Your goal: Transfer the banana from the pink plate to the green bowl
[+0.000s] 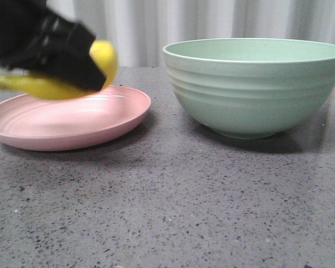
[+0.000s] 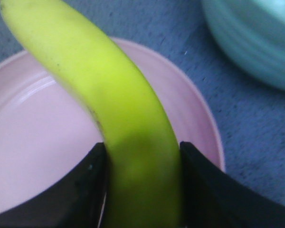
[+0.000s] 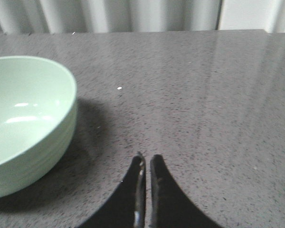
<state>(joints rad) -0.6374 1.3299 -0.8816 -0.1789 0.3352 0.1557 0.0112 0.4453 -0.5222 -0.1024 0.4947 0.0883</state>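
My left gripper is shut on the yellow banana and holds it just above the pink plate at the left of the table. In the left wrist view the banana runs between my two black fingers, with the pink plate under it. The green bowl stands empty to the right of the plate, apart from it; it also shows in the left wrist view and the right wrist view. My right gripper is shut and empty over bare table beside the bowl.
The grey speckled tabletop stretches in front of plate and bowl. A pale curtain hangs behind the table's far edge.
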